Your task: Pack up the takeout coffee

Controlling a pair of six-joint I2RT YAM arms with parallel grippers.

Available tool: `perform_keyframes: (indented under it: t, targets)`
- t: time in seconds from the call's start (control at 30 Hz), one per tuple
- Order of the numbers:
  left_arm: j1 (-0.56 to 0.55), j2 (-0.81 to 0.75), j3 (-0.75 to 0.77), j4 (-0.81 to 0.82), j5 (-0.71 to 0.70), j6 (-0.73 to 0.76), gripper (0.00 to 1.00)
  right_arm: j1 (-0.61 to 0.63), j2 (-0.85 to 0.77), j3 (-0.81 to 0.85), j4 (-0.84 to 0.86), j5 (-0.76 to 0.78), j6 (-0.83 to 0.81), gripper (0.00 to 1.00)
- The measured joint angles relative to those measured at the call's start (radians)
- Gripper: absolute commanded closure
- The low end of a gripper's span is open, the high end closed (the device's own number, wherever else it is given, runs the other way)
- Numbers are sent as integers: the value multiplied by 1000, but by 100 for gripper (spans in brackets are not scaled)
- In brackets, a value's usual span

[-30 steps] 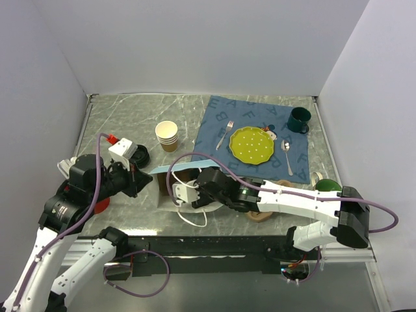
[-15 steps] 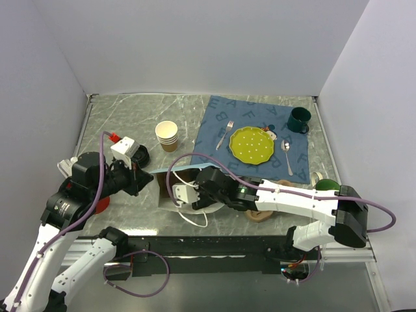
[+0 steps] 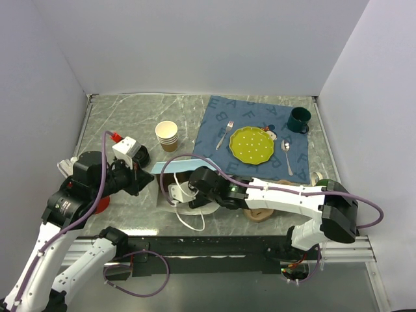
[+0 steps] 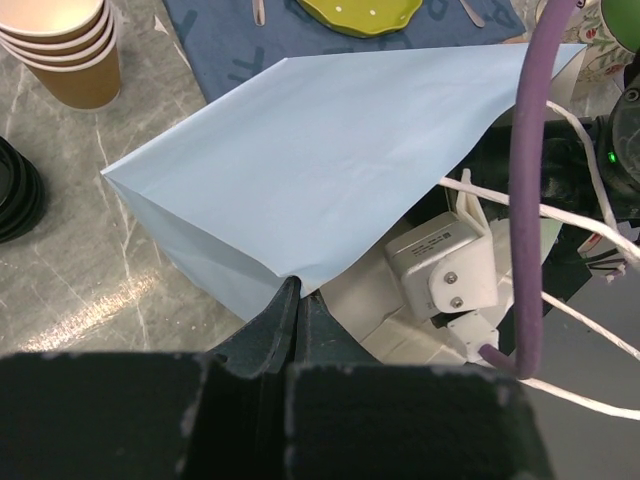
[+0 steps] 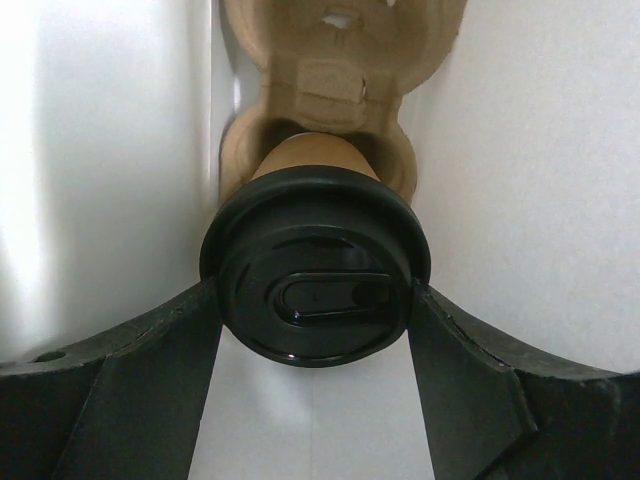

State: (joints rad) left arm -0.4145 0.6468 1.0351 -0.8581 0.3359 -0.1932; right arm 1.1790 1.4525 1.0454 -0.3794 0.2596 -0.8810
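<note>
Inside the paper bag, whose rim our left gripper pinches with jaws pressed together, our right gripper clamps the takeout coffee by its lid above the cup carrier; released off-centre, it could tip and spill.

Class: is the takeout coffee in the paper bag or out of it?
In. The takeout coffee, held by the right gripper, sits in a cardboard carrier with white walls of the paper bag either side.
</note>
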Motion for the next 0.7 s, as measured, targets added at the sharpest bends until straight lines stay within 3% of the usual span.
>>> perform_keyframes:
  t: [0.7]
  targets:
    - [0,60,16,-29,53,-18,99,-6,72,-40,155,69,-64,50]
